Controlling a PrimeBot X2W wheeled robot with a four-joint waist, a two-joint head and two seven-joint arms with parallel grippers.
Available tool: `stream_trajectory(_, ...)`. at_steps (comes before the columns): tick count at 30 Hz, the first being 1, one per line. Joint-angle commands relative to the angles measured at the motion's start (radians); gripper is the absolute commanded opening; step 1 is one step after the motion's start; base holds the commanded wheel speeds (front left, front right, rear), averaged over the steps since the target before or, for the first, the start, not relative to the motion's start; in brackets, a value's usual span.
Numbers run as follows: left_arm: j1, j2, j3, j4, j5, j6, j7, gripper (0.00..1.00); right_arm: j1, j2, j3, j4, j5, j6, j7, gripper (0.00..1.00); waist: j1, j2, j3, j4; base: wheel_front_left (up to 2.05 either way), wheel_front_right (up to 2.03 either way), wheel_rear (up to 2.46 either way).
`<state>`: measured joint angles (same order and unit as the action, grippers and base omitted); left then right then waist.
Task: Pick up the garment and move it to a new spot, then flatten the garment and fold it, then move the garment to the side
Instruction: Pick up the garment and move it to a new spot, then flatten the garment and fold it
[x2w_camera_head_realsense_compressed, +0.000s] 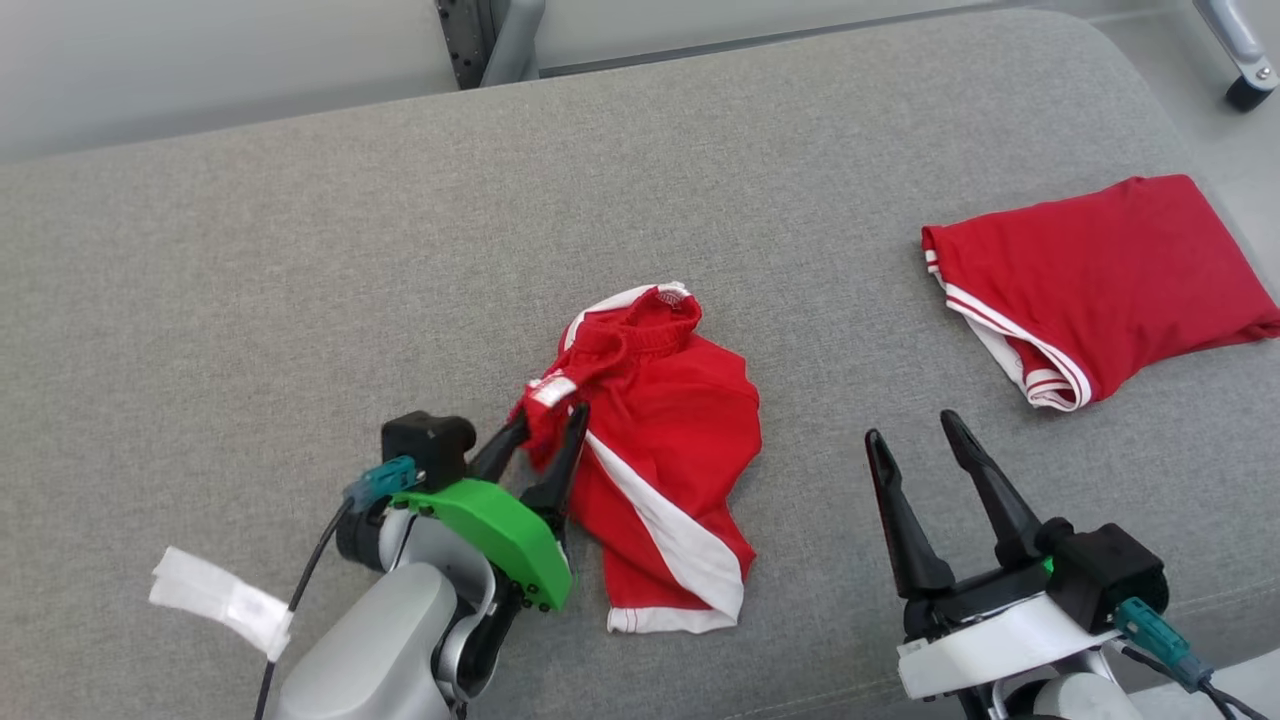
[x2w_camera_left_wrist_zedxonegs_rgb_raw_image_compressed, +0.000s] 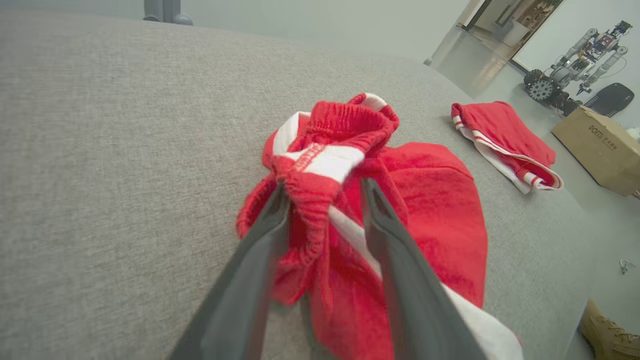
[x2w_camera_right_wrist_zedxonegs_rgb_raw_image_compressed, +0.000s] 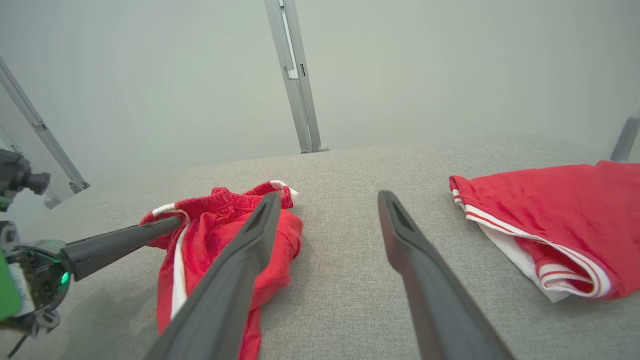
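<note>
The garment (x2w_camera_head_realsense_compressed: 660, 430) is a pair of red shorts with white side stripes, lying crumpled near the middle of the grey cushioned surface (x2w_camera_head_realsense_compressed: 300, 250). My left gripper (x2w_camera_head_realsense_compressed: 548, 418) is at the garment's left edge. In the left wrist view a bunched fold of the elastic waistband (x2w_camera_left_wrist_zedxonegs_rgb_raw_image_compressed: 310, 200) sits between the parted fingers of the left gripper (x2w_camera_left_wrist_zedxonegs_rgb_raw_image_compressed: 325, 189), resting against the left one. The garment (x2w_camera_right_wrist_zedxonegs_rgb_raw_image_compressed: 220, 225) lies to the left of my right gripper (x2w_camera_right_wrist_zedxonegs_rgb_raw_image_compressed: 329, 196). That right gripper (x2w_camera_head_realsense_compressed: 912, 427) stands open and empty over bare cushion, to the garment's right.
A second red garment (x2w_camera_head_realsense_compressed: 1090, 280), folded, lies at the far right near the cushion's edge. A white tag (x2w_camera_head_realsense_compressed: 220, 600) hangs off my left arm's cable. Beyond the cushion, on the floor, are a cardboard box (x2w_camera_left_wrist_zedxonegs_rgb_raw_image_compressed: 595, 150), a shoe (x2w_camera_left_wrist_zedxonegs_rgb_raw_image_compressed: 607, 335) and another robot (x2w_camera_left_wrist_zedxonegs_rgb_raw_image_compressed: 575, 65).
</note>
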<state>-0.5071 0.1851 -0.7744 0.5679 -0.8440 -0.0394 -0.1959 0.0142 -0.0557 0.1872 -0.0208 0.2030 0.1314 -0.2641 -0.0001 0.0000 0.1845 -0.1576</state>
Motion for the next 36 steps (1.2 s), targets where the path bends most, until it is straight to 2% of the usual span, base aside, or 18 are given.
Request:
stream_trajectory(1, 0.024, 0.008, 0.011, 0.004, -0.009, 0.009, -0.013, 1.0, 0.0, -0.007, -0.008, -0.006, -0.01, -0.002, 0.0, 1.0, 0.0001, 0.0, -0.014, 0.001, 0.0, 0.0, 0.0)
stream_trajectory(5, 0.106, 0.035, 0.075, -0.064, 0.03, 0.062, -0.064, 1.0, 0.013, -0.034, -0.062, -0.024, -0.024, -0.002, 0.0, 1.0, 0.0001, 0.0, -0.052, 0.009, 0.0, 0.0, 0.0)
stream_trajectory(9, 0.239, 0.07, 0.188, -0.221, 0.118, 0.12, -0.069, 1.0, 0.029, -0.066, -0.141, -0.039, -0.04, -0.002, 0.0, 1.0, 0.0001, 0.0, -0.088, 0.034, 0.0, 0.0, 0.0)
stream_trajectory(15, 0.465, 0.085, 0.391, -0.405, 0.285, 0.16, -0.069, 1.0, 0.059, -0.103, -0.229, -0.045, -0.051, -0.002, 0.0, 1.0, 0.0001, 0.0, -0.142, 0.078, 0.0, 0.0, 0.0)
stream_trajectory(22, 0.64, 0.029, 0.598, -0.435, 0.402, 0.127, -0.069, 1.0, 0.098, -0.121, -0.274, 0.004, -0.052, -0.002, 0.0, 1.0, 0.0001, 0.0, -0.192, 0.123, 0.0, 0.0, 0.0)
stream_trajectory(29, 0.719, -0.073, 0.801, -0.422, 0.484, 0.068, -0.069, 1.0, 0.126, -0.115, -0.29, 0.073, -0.047, -0.002, 0.0, 1.0, 0.0001, 0.0, -0.225, 0.149, 0.0, 0.0, 0.0)
stream_trajectory(36, 0.726, -0.122, 0.907, -0.425, 0.543, -0.003, -0.069, 1.0, 0.127, -0.105, -0.297, 0.086, -0.048, -0.002, 0.0, 1.0, 0.0001, 0.0, -0.231, 0.16, 0.0, 0.0, 0.0)
